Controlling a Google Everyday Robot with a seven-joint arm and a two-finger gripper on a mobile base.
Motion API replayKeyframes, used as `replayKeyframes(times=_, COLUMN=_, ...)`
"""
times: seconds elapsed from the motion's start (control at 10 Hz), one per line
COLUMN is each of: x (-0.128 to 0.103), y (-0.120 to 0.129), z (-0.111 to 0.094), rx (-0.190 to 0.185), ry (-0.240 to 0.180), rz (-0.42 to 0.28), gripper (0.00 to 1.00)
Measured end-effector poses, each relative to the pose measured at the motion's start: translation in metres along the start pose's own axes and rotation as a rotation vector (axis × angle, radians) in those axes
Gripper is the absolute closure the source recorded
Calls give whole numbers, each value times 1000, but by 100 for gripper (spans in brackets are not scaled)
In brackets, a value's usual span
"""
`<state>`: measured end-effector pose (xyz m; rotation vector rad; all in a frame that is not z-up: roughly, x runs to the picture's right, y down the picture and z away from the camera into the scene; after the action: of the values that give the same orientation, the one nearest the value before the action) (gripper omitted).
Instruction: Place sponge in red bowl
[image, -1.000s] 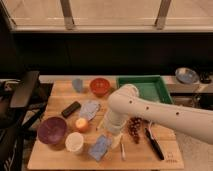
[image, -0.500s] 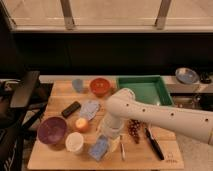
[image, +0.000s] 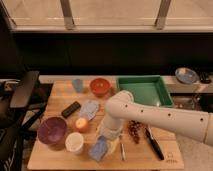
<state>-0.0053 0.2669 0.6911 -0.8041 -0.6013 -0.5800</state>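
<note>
Currently the gripper (image: 107, 139) sits low in the frame, just left of centre, at the end of the white arm (image: 160, 120) that reaches in from the right edge. The wrist housing covers most of it, but it is spread open. The sponge (image: 99, 149) lies on the wooden table (image: 60, 95) at the bottom centre, directly under the gripper and a little to its lower left, touching or nearly touching it; which one is not clear. Its long axis appears to run on a diagonal, from lower left up toward upper right, so a grasp would likely go best across the short sides. The red bowl (image: 100, 86) stands well apart from it, near the upper middle of the table, just left of the green tray (image: 145, 91). By my reading, the carry would run almost straight up the frame, passing over the flat blue-grey pad (image: 89, 109) and beside the small orange object (image: 81, 124). The purple bowl (image: 52, 131) and white cup (image: 74, 142) lie to the left, off that line.
</note>
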Motion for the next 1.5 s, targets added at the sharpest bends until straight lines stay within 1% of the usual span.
replayKeyframes(times=0.2, x=0, y=-1, z=0, rx=2, ry=-1, rz=9, gripper=70)
replayKeyframes(times=0.3, x=1, y=-1, z=-2, rx=9, ry=-7, rz=19, gripper=81)
replayKeyframes(times=0.4, x=4, y=-2, z=-6, rx=24, ry=-20, rz=36, gripper=93)
replayKeyframes(times=0.5, x=10, y=-4, z=-14, rx=44, ry=-27, rz=60, gripper=99)
replayKeyframes(times=0.6, x=18, y=-6, z=-25, rx=59, ry=-24, rz=82, gripper=100)
replayKeyframes(times=0.7, x=30, y=-11, z=-41, rx=59, ry=-10, rz=101, gripper=100)
replayKeyframes(times=0.8, x=48, y=-24, z=-60, rx=67, ry=10, rz=125, gripper=100)
replayKeyframes(times=1.0, x=81, y=-45, z=-90, rx=84, ry=43, rz=174, gripper=100)
replayKeyframes(times=1.1, x=98, y=-62, z=-106, rx=94, ry=66, rz=195, gripper=100)
replayKeyframes(times=1.3, x=127, y=-94, z=-136, rx=131, ry=98, rz=242, gripper=100)
replayKeyframes(times=1.5, x=142, y=-120, z=-156, rx=161, ry=121, rz=263, gripper=100)
